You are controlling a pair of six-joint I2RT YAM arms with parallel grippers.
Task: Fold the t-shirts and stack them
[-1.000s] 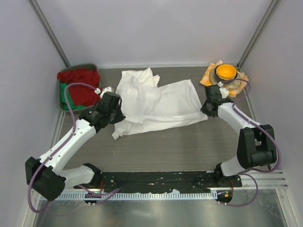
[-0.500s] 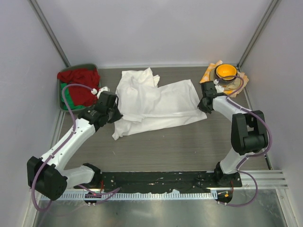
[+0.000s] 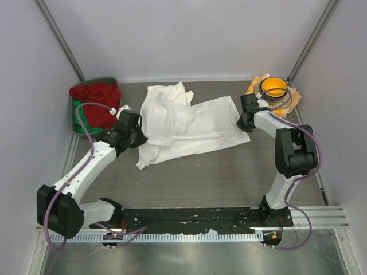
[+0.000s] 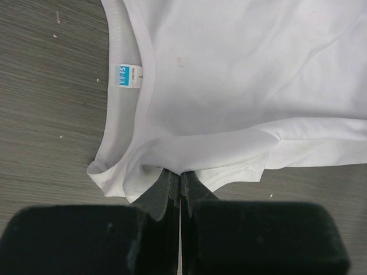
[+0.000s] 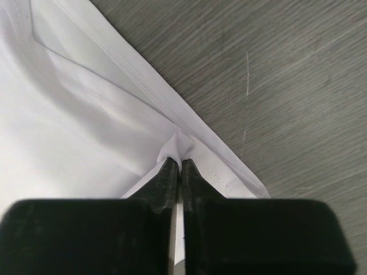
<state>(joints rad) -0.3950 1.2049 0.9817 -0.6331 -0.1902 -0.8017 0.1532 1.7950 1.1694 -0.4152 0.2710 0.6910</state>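
A white t-shirt [image 3: 189, 127] lies spread and rumpled across the middle of the table, with bunched white cloth [image 3: 166, 97] on top at its far left; I cannot tell if that is a second shirt. My left gripper [image 3: 137, 135] is shut on the shirt's left edge beside the collar and its blue label [image 4: 127, 76], pinching a fold [image 4: 178, 166]. My right gripper [image 3: 243, 121] is shut on the shirt's right hem, a small peak of cloth [image 5: 180, 150] between its jaws.
A green bin [image 3: 77, 120] with red and green clothes stands at the far left. An orange bowl [image 3: 273, 87] sits on an orange-and-white checked cloth [image 3: 252, 91] at the far right, just behind the right gripper. Grey walls close in the table.
My right gripper has moved slightly away from me toward the back of the table with the shirt's right end. The right end of the shirt has shifted back and the cloth is drawn a little flatter.
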